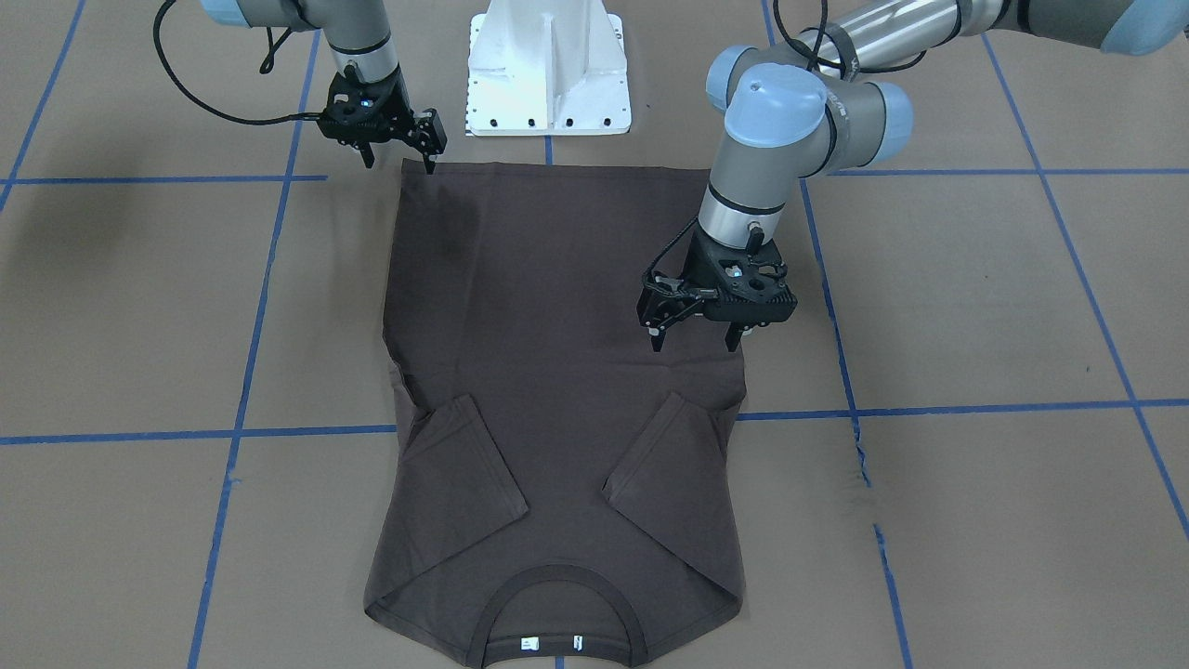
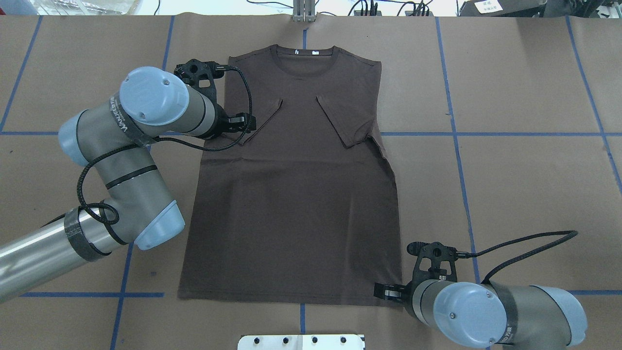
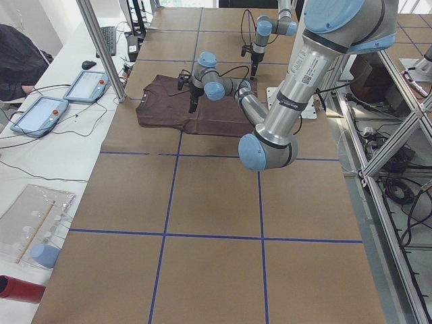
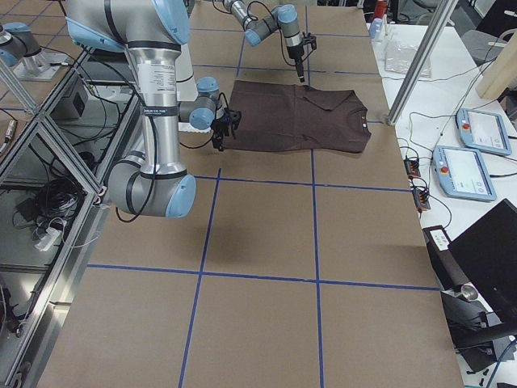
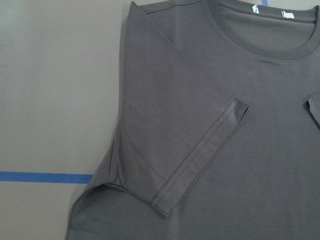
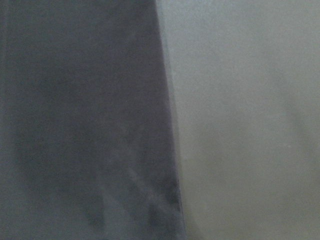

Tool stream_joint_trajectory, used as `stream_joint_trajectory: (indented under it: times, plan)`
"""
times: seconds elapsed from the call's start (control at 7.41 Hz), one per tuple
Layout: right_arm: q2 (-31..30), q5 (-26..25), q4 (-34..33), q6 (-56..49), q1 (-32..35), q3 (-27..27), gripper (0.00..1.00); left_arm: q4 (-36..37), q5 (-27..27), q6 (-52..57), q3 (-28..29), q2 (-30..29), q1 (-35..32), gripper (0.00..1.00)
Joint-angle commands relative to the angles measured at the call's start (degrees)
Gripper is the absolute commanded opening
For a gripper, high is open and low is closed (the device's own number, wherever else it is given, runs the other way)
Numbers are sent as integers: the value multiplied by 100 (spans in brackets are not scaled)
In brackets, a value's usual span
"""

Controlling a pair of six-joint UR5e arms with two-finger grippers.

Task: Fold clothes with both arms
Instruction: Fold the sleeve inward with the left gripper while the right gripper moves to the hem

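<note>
The dark brown T-shirt (image 1: 557,372) lies flat on the table, with both sleeves folded in onto the body and the collar (image 1: 557,595) at the far side from the robot. My left gripper (image 1: 695,342) is open and empty. It hovers over the shirt's side edge just above the folded sleeve (image 1: 673,474). The left wrist view shows that sleeve (image 5: 200,145) and the collar with its white tags (image 5: 270,10). My right gripper (image 1: 399,163) is open and empty, with its fingers straddling the hem corner (image 1: 409,167). The right wrist view shows the shirt edge (image 6: 85,125) blurred and very close.
The white pedestal base (image 1: 548,74) stands just behind the hem. Blue tape lines (image 1: 251,372) cross the brown table cover. Tablets (image 3: 40,111) and a metal post (image 3: 101,47) stand at the table's far side, beyond the collar.
</note>
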Motion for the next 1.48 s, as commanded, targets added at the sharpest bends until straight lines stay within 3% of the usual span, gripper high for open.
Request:
stream_joint_trajectory:
  times: [0.0,0.27,0.94,1.35]
  plan:
    - [51,0,-28,14,-106,-151,93,0,1,-13,-2,1,0,100]
    - [78,9,-10,14,-107,-204,81,0,10,-13,-2,1,0,100]
    - [60,70,-10,5,-107,-134,0,0,19,-13,-2,10,0,100]
    - [69,53,-1,5,-80,-11,0,0,19,-22,7,10,0,100]
